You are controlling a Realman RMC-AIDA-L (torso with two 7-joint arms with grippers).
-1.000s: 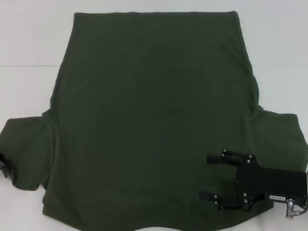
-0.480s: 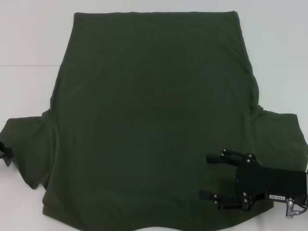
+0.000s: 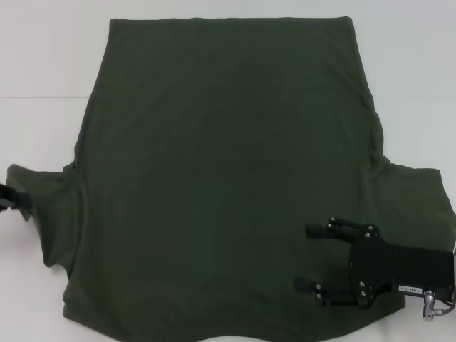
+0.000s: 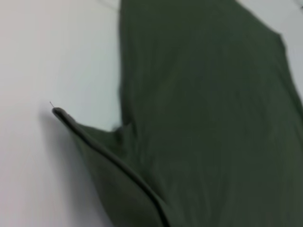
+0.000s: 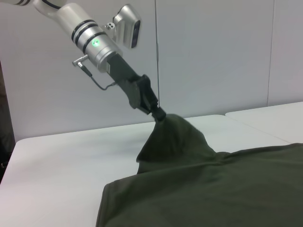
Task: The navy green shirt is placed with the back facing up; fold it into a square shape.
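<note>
The left gripper (image 5: 158, 113), at mid-left, pinches the shirt's (image 3: 228, 171) sleeve, lifting it; the right gripper (image 3: 308, 260), fingers apart, sits over its lower right.

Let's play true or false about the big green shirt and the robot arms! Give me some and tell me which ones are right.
1. The left end effector is pinching the shirt's left sleeve and lifting it off the table. True.
2. The navy green shirt is already folded into a square. False: its body lies spread flat.
3. The right end effector is open above the shirt. True.
4. The right end effector holds the right sleeve in the air. False: that sleeve lies flat, ungripped.
5. Big letters show on the shirt. False: only plain fabric shows.
</note>
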